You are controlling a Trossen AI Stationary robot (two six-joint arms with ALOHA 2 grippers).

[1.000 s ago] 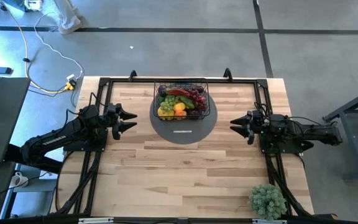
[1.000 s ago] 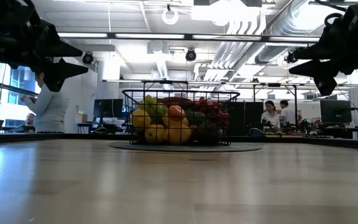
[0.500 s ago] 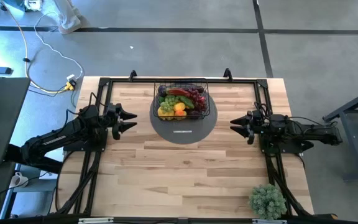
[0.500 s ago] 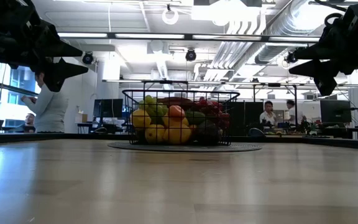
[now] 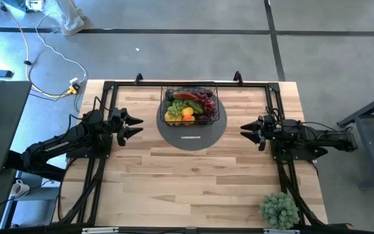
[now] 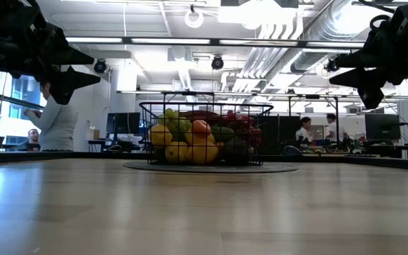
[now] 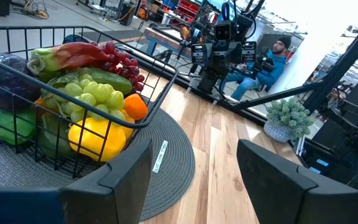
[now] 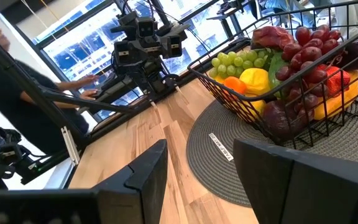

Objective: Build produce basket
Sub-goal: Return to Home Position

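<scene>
**High view:** one basket (image 5: 215, 114) of produce (image 5: 187, 107) stood on the grey mat (image 5: 190, 138). The left hand (image 5: 139, 126) and right hand (image 5: 244, 132) flanked the mat, equally near (the basket's long axis ran hand to hand).

**Low view:** the basket (image 6: 264, 113) sat heaped on the mat.

**Wrist views:** both hands' fingers (image 7: 123, 168) (image 8: 138, 174) were spread and empty, facing the mat.

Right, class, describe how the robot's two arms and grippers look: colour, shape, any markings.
The left arm and right arm are black, slim, jointed links. The left gripper and right gripper each carry two black fingers, broad and flat-faced up close, pointed seen from above. No markings are visible.
</scene>
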